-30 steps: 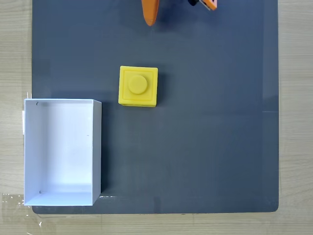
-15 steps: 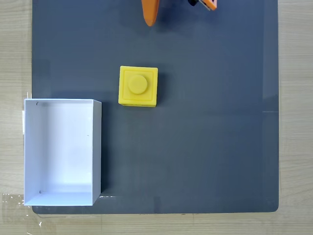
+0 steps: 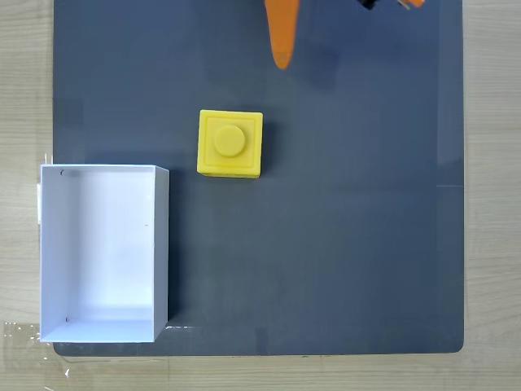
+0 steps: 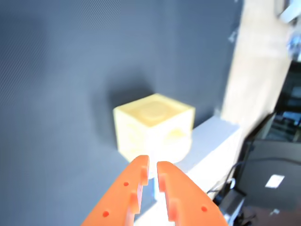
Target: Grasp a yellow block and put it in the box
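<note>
In the fixed view, the yellow block sits stud up on the dark mat, just beyond the far right corner of the white box. An orange finger of the pincer hangs at the top edge, up and to the right of the block, well apart from it.

In the wrist view, the pincer has its tips almost together, with the block straight ahead.

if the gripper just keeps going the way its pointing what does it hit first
Most likely the yellow block. In the wrist view the gripper has its fingertips nearly together and aimed at the block, with the box behind it. Depth is unclear, so it could meet the dark mat short of the block.
</note>
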`<state>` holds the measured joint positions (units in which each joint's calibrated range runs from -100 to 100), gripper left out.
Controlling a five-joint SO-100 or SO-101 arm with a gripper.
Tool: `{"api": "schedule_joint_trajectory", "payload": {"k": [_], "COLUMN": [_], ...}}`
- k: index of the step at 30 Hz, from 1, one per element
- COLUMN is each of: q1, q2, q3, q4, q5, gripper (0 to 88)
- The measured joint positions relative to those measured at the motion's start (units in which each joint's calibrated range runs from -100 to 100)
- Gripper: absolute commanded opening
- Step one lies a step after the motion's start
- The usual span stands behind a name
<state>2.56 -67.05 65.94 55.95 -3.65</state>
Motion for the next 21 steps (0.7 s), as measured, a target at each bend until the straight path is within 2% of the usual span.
{"api": "schedule_joint_trajectory", "payload": {"k": [3,5,13,17,21], "q1": [-0.3,0.0,2.6,6.2,9.8], "q2": [10.6,17.4,41.0,49.8,57.0], "q3": [-13.4,-22.8,-54.7,-63.1,-64.5], "q4": [4.0,8.5,34.1,41.5,42.3], "q5": [0.0,0.1,0.1,0.2,3.1], "gripper": [3.4,6.9,30.9,38.5,42.0]}}
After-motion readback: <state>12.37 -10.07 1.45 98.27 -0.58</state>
